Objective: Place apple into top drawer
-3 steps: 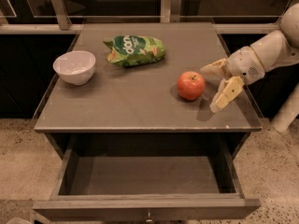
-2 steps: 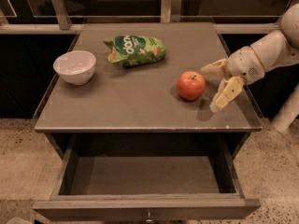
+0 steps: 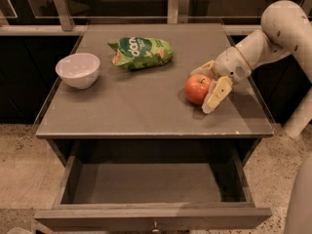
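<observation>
So the change from a second ago: the gripper (image 3: 202, 91) slides in from the right, and where it sat just beside the apple (image 3: 195, 88) with a gap, it now has the apple between its jaws. The jaws look spread about as wide as before, one behind the apple and one in front, so I'd call them apart and not squeezing yet, though the front one seems to be touching the apple's right edge. The apple itself hasn't budged and sits on the right side of the table (image 3: 136, 108), near the front edge. The top drawer (image 3: 146, 183) is pulled out below and looks empty, so the drop spot is ready. The white bowl (image 3: 78, 70) and green snack bag (image 3: 141, 52) are well away on the left and back, same as before. My read is that the approach is done and closing on the apple comes next, then lifting it and carrying it forward over the drawer.
</observation>
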Robot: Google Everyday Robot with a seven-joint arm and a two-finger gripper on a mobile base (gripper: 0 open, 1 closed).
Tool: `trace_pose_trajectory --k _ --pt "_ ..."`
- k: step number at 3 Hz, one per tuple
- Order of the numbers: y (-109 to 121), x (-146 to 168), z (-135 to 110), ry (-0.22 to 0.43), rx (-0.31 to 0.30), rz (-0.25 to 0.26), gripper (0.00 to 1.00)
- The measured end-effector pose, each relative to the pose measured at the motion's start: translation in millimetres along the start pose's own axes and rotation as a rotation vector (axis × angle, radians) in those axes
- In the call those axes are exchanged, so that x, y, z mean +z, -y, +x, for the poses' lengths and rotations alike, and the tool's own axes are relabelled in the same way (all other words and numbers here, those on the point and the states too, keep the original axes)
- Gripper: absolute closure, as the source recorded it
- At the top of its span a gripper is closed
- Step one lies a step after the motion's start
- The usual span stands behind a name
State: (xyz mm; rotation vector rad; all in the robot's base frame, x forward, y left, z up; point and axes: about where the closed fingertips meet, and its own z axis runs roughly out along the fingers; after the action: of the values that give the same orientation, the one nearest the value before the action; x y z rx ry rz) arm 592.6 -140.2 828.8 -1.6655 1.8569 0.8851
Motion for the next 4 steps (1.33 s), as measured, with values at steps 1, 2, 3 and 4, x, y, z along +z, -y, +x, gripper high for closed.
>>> trace_pose_trajectory --k 1,2,3,4 --pt "0.0 0.0 0.0 0.0 0.0 0.0 0.0" --pt "0.0 0.0 0.0 0.0 0.0 0.0 0.19" --pt "0.0 0.0 0.0 0.0 0.0 0.0 0.42" --pt "0.0 0.0 0.0 0.0 0.0 0.0 0.65"
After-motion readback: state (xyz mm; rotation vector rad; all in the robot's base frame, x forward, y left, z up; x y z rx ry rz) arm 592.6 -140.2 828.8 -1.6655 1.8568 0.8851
